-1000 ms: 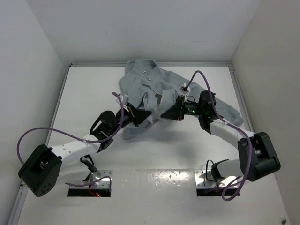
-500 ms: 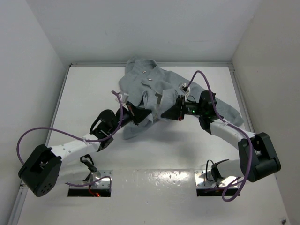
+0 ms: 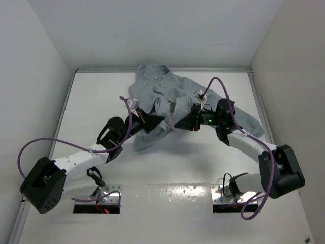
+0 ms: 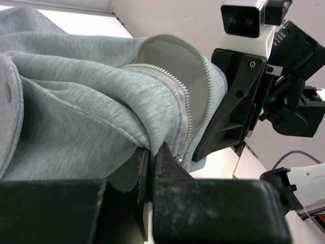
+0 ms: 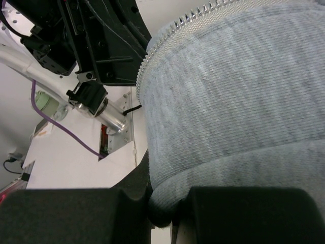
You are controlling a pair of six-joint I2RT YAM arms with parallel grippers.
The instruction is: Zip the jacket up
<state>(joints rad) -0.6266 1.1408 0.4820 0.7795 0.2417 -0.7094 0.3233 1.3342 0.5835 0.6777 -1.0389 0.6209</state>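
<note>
The far middle of the surface (image 3: pixel 167 162) is filled by the jacket (image 3: pixel 157 91), heaped close to the back wall (image 3: pixel 152 30). Its near edge is closed off by the left gripper (image 3: pixel 152 123) and right gripper (image 3: pixel 179 123), tips close together. Open surface is seen on the near side and in both far corners.

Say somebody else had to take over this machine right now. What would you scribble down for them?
Left end effector: shut on the jacket, at a front edge beside the zipper teeth.
Right end effector: shut on another zipper edge of the jacket.
Jacket: bunched at the far middle of the table, front open.
Done: both edges gripped.
Left: join the zipper and close it.
</note>
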